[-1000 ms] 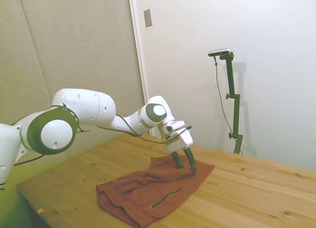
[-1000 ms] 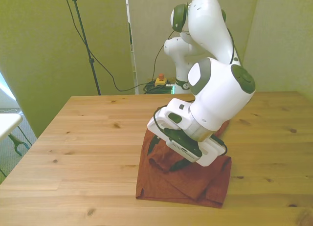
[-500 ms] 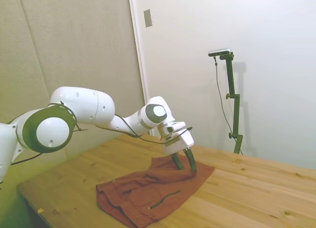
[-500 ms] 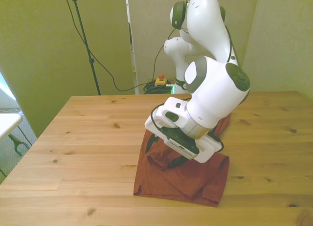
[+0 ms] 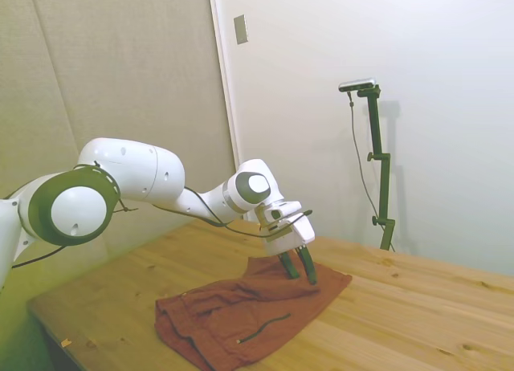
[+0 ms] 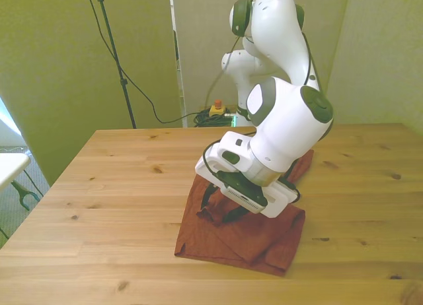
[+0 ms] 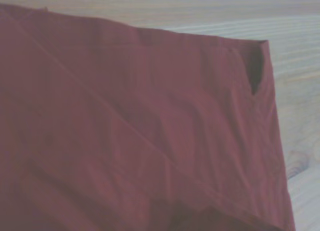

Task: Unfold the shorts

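Over the preceding second the gripper [image 5: 299,269] barely moved in the side view, fingers closed narrowly on a raised fold of the shorts [image 5: 241,315] — the cloth spread flatter on the table [image 5: 401,323], so unfolding was judged under way. The pocket zipper [image 5: 265,327] was shown only in the side view; the front view showed the pinch below the hand, and the wrist view [image 7: 150,131] gave only creased fabric.
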`<state>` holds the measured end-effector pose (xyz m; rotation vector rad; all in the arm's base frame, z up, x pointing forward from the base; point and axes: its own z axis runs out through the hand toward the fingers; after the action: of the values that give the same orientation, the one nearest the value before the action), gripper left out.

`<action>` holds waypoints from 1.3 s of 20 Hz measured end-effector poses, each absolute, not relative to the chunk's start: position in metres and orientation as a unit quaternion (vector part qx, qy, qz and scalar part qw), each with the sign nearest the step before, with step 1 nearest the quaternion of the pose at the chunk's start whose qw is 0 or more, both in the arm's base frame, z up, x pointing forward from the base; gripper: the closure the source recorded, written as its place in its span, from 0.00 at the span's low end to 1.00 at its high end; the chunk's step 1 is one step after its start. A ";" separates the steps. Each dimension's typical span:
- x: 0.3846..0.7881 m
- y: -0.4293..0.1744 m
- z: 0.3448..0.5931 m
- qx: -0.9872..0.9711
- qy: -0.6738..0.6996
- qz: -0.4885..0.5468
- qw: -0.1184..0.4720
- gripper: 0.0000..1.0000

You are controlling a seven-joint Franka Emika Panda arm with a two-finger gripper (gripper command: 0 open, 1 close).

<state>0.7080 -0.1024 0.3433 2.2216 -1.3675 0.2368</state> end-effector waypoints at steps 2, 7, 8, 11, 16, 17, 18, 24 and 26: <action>0.707 -0.103 0.342 0.820 -0.504 0.086 0.258 1.00; 0.704 -0.105 0.337 0.820 -0.503 0.082 0.260 1.00; 0.704 -0.105 0.336 0.820 -0.504 0.081 0.260 1.00; 0.703 -0.108 0.334 0.820 -0.504 0.081 0.259 1.00; 0.705 -0.111 0.335 0.822 -0.504 0.092 0.249 1.00; 0.705 -0.112 0.336 0.823 -0.504 0.097 0.244 1.00; 0.706 -0.112 0.338 0.824 -0.504 0.103 0.237 1.00; 0.712 -0.107 0.368 0.826 -0.514 0.139 0.184 1.00; 0.716 -0.098 0.385 0.828 -0.515 0.156 0.156 1.00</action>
<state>0.7157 -0.0981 0.3853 2.3715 -1.4744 0.4465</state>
